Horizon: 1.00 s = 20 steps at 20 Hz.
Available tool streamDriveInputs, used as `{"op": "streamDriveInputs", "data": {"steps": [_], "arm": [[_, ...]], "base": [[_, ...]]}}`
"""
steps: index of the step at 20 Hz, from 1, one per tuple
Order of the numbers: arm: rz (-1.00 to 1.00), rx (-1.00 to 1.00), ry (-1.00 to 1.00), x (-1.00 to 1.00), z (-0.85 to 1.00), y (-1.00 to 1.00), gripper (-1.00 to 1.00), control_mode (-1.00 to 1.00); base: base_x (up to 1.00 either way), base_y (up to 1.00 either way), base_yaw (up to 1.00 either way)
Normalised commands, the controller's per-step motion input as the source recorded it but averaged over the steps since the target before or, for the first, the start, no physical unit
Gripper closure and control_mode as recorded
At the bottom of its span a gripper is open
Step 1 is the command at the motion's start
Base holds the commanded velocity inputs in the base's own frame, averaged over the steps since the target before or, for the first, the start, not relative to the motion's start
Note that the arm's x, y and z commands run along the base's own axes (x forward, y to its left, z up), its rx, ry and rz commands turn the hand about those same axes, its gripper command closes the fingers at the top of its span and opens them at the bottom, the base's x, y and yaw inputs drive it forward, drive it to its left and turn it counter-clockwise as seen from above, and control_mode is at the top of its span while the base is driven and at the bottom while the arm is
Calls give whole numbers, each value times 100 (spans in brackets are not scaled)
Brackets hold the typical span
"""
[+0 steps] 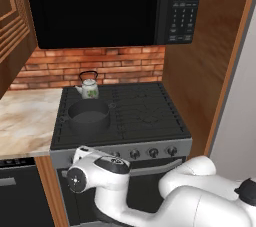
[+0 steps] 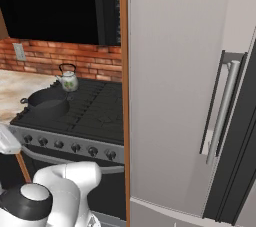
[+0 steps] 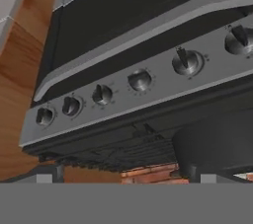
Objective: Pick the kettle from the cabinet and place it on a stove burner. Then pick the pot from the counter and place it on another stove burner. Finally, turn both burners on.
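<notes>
Counter runs off the left edge. Next along, the pot sits on the front-left burner, the kettle just behind it. Low before the knobs, the claw's fingers are hidden; I take it as open, empty.

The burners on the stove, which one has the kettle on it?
The back left burner: the kettle stands there, by the brick wall. The pot takes the front left burner; the right-hand burners are bare.
</notes>
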Motion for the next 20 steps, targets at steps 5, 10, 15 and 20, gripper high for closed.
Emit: {"op": "streamDriveInputs", "data": {"steps": [5,10,15,20], "arm": [[2,-8,-20,3,-47,0,-100,-100],[0,-7,-10,17,-37,0,-100,-100],[0,-3,-9,24,-24,0,-100,-100],[0,-3,-12,22,-22,5,-100,-100]], "base": [[0,0,0],[0,0,0],[0,0,0],[0,0,0]]}}
